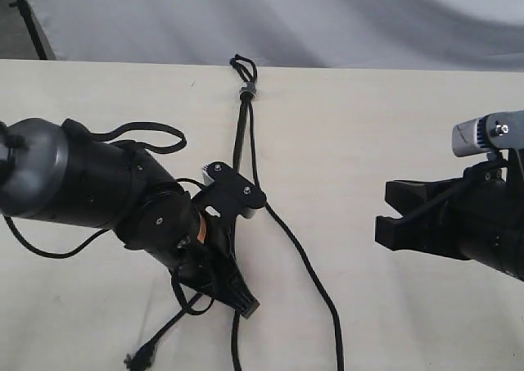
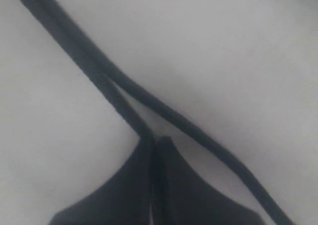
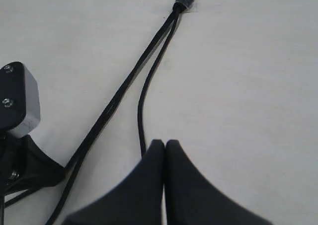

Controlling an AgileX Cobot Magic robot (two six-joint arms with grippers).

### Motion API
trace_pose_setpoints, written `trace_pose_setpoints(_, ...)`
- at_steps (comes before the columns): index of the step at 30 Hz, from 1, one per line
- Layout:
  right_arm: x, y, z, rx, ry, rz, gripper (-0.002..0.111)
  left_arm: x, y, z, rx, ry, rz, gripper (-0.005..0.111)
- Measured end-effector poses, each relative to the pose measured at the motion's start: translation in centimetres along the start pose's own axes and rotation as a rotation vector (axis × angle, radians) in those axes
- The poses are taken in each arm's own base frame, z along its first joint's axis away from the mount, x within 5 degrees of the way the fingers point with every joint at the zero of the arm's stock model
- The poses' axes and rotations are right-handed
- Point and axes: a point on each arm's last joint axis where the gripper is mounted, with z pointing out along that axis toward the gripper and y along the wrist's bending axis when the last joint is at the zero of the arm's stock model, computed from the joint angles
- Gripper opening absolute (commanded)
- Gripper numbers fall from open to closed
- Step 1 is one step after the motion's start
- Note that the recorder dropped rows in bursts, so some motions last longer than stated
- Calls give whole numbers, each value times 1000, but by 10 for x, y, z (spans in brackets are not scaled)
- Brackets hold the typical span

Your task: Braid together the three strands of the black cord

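The black cord lies on the pale table, its small loop (image 1: 242, 63) and grey band (image 1: 248, 88) at the far edge. Below the band it splits into strands. One strand (image 1: 315, 277) curves off to the right and lies free. The others run down under my left gripper (image 1: 246, 305), which is shut on a strand (image 2: 119, 103) that enters its tips (image 2: 155, 139). A second strand (image 2: 208, 140) passes beside the fingers. My right gripper (image 1: 383, 215) hovers at the right, shut (image 3: 164, 143) and empty, with a single strand (image 3: 141, 106) lying on the table well below and to the left of its tips. The band (image 3: 183, 3) also shows there.
A frayed knot end (image 1: 135, 359) lies at the near edge, left of another strand (image 1: 236, 346). The left arm's smooth black cable (image 1: 49, 248) loops over the table at the left. A grey cloth backdrop (image 1: 327, 19) hangs behind the table's far edge.
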Motion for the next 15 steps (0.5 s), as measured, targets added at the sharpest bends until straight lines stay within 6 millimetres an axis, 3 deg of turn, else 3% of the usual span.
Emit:
trace_pose_setpoints(5, 0, 0, 0, 0, 0, 0, 0, -4, 10, -24, -6, -44, -40, 0)
trace_pose_setpoints(10, 0, 0, 0, 0, 0, -2, 0, -2, 40, -61, -38, -85, -162, 0)
trace_pose_setpoints(15, 0, 0, 0, 0, 0, -3, 0, 2, 71, -85, -81, -135, -269, 0)
